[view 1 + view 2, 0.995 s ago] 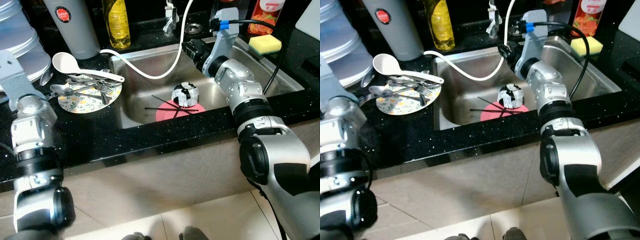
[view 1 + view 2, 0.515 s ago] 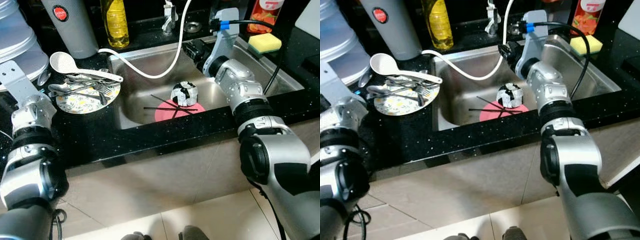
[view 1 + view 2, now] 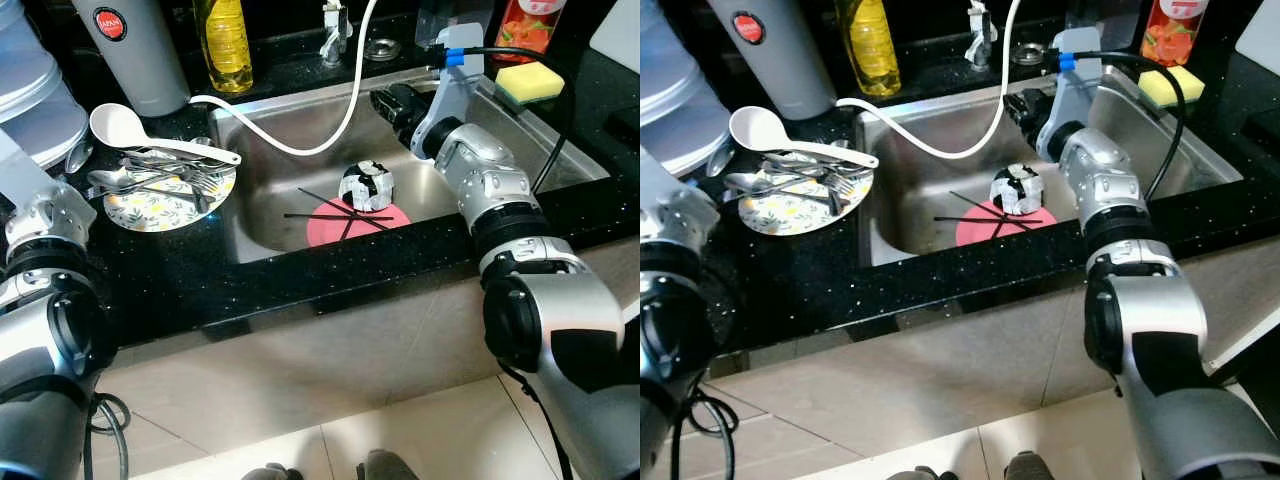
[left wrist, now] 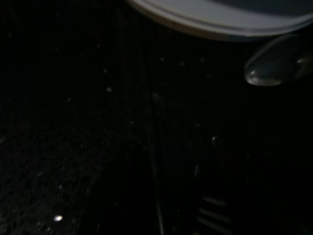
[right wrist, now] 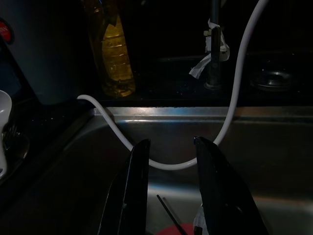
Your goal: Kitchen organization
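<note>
Reaching over the sink (image 3: 300,215), the right hand (image 5: 171,196) hangs with fingers spread, holding nothing. Just below it a black-and-white bowl (image 3: 366,186) sits on a pink plate (image 3: 325,226) with chopsticks (image 3: 325,213). A white hose (image 5: 234,93) loops beyond its fingertips.

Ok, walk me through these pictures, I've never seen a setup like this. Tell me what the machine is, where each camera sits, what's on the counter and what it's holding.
This is a humanoid robot at a kitchen sink. The two wide pictures come from cameras in its head, looking down; the two dark ones from cameras on its wrists. The right gripper hangs open over the sink, holding nothing, near the white hose. In the basin lie a pink plate, black chopsticks and a black-and-white cup. On the black counter a floral plate holds cutlery and a white ladle. Behind stand an oil bottle and a grey flask; a yellow sponge sits to the right.
</note>
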